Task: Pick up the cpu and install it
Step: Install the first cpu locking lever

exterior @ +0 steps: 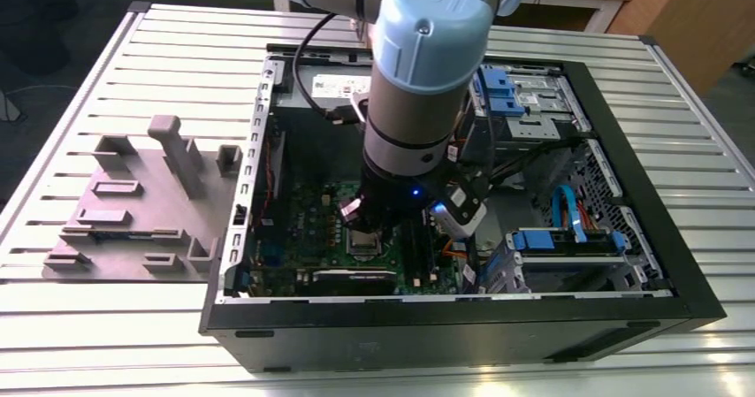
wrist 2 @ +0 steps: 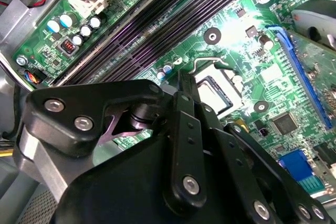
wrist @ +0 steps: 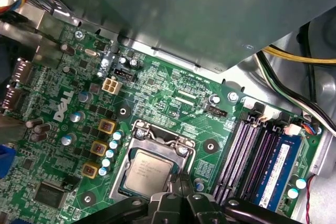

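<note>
The cpu (wrist: 148, 169), a flat square chip with a dull silvery metal top and a pale rim, sits inside the socket (wrist: 152, 163) on the motherboard (wrist: 173, 103), framed by the socket's bright metal bracket. In the first wrist view its whole top face is plain; in the second wrist view the cpu (wrist 2: 214, 94) shows as a sliver past the black linkage, with a thin wire lever (wrist 2: 202, 61) bent beside the socket.

The tool (wrist: 178, 195) stands just beside the socket's edge, its dark fingertips pressed together with nothing between them, apart from the chip. The second wrist view shows what the first does not: the tool's matte black bars, joined by shiny round pins, and a blue slot (wrist 2: 296, 80) running along the green board away from the socket. The first wrist view adds the long purple-black memory slots (wrist: 252, 156) beside the socket and a row of small brown cubes (wrist: 100, 148) on its other side.

The exterior view gives the wider setting: the pale blue and black arm (exterior: 419, 87) reaching down into an open black computer case (exterior: 472, 326), which lies on a ribbed metal bench (exterior: 106, 87) near a grey plastic fixture (exterior: 141, 207).
</note>
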